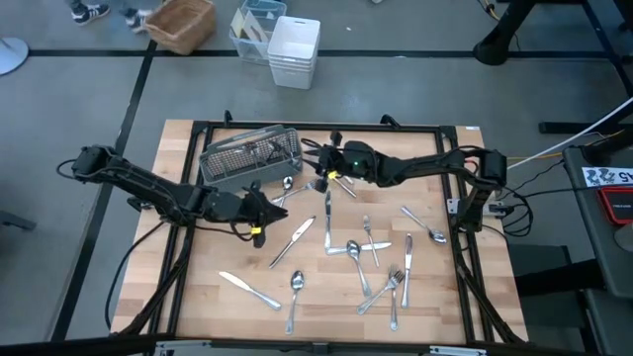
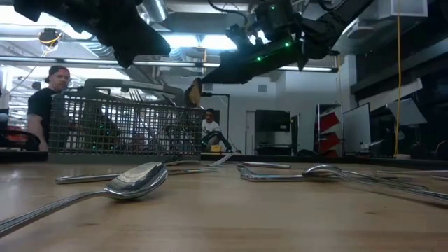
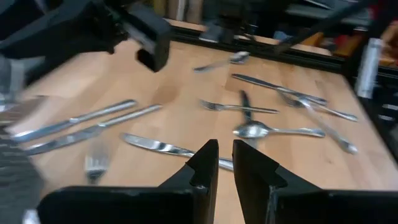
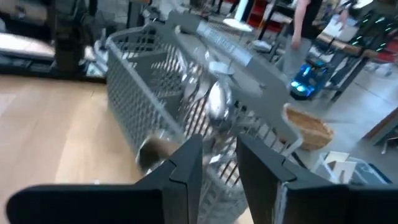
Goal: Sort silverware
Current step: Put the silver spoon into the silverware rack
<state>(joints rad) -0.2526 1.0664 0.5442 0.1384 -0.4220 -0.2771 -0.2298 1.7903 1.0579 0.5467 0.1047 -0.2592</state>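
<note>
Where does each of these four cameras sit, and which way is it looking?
High view: above the table, straight down; both arms, caddy, scattered silverware.
Low view: table height, looking level into the room; arms overhead, a spoon close.
Left wrist view: on the left arm, past the left tool over cutlery.
Right wrist view: on the right arm, past the right tool at the caddy.
Shared: high, low and right wrist views all show the caddy.

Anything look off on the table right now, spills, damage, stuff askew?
No spills or damage show. The silverware lies scattered at all angles across the table, some pieces crossing one another, as expected mid-sort. The wire caddy sits slightly skewed to the table's edges. Neither the left gripper nor the right gripper visibly carries anything.
</note>
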